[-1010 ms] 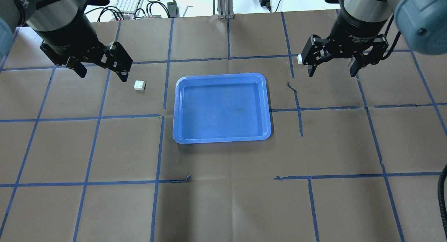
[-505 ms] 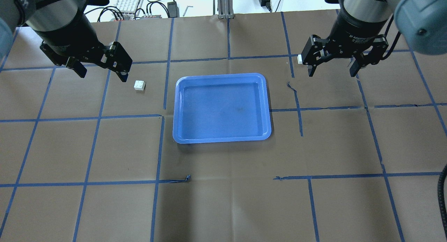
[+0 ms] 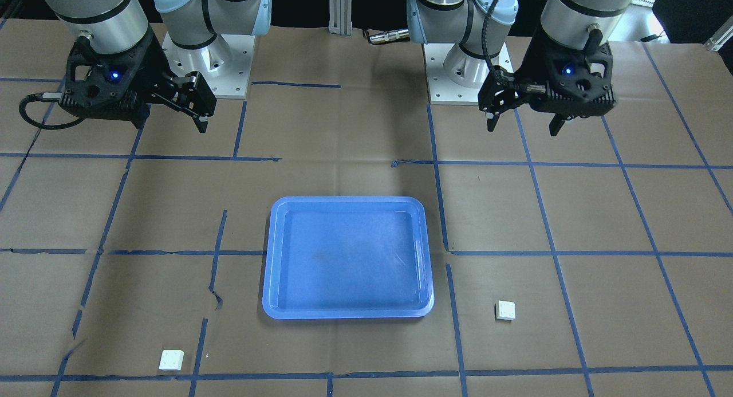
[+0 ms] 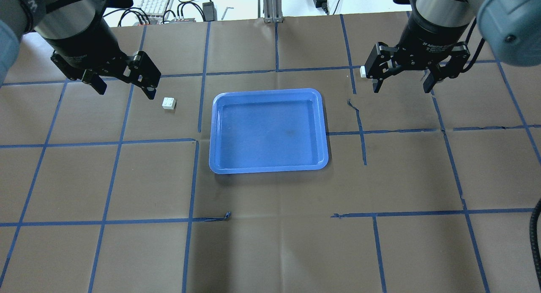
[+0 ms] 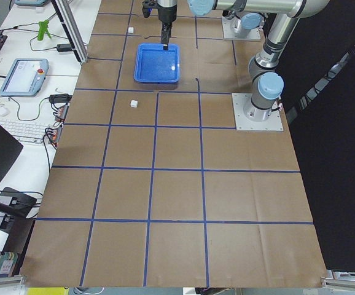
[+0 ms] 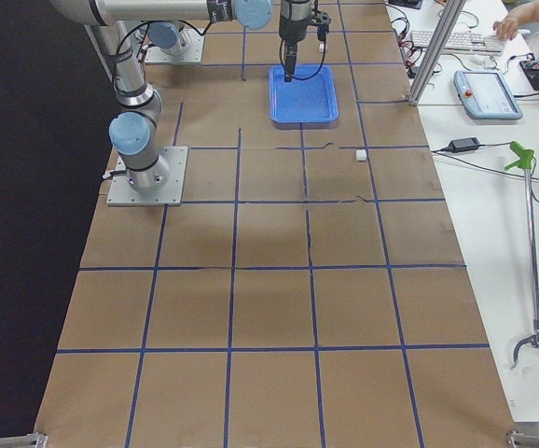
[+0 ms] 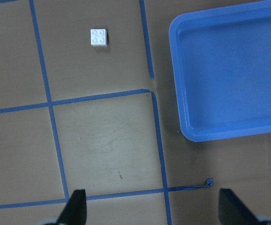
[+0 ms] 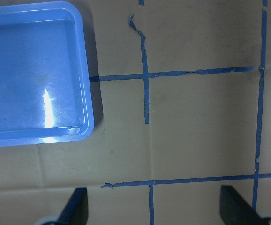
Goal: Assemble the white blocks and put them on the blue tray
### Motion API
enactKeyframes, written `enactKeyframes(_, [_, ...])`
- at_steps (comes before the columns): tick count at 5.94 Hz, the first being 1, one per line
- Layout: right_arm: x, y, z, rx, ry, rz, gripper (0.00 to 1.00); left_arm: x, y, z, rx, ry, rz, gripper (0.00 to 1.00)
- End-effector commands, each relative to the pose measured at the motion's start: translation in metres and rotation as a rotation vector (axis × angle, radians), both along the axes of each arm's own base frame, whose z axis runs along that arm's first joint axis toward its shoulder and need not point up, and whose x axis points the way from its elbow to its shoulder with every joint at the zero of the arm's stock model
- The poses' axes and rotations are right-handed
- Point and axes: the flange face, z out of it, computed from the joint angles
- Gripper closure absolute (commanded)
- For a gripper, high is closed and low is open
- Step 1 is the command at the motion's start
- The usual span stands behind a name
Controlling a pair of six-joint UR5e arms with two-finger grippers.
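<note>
Hovering above the table, the left gripper [image 4: 125,90] is holding its jaws spread wide with nothing between them. The left white block [image 4: 169,103] is lying studs-up on the brown paper [image 4: 270,242], between this gripper and the blue tray [image 4: 214,132] in the overhead view, touching neither. In the left wrist view the same block [image 7: 99,37] is sitting inside one square of the blue tape lines [image 7: 46,93], well ahead of the two dark fingertips [image 7: 77,206] and off to the side of the tray's rounded corner.

The right gripper [image 4: 401,89] is also hanging over the table on the tray's other side, its jaws likewise wide apart and gripping nothing. The right white block [image 3: 172,360] is resting flat on the paper, well apart from the tray and beyond its far corner as the robot sees it. From overhead only a sliver of it is showing beside the gripper's tray-side finger.

Both blocks are lying separate, one on each side of the tray, outside its raised rim. The tray itself is sitting flat near the middle of the table, its long sides running across the robot's front.
</note>
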Motion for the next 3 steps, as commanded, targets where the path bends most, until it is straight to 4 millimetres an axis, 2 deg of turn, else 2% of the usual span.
enactKeyframes(1, [0.000, -0.001, 0.000, 0.000, 0.002, -0.001, 0.00, 0.033, -0.080, -0.074, -0.033, 0.005, 0.027, 0.01])
enactKeyframes(2, [0.001, -0.002, 0.001, -0.001, -0.007, 0.004, 0.00, 0.039, -0.116, -0.119, -0.046, 0.005, 0.028, 0.01])
enactKeyframes(3, [0.000, -0.003, 0.002, -0.005, -0.007, 0.002, 0.00, 0.041, -0.136, -0.166, -0.051, 0.005, 0.028, 0.01])
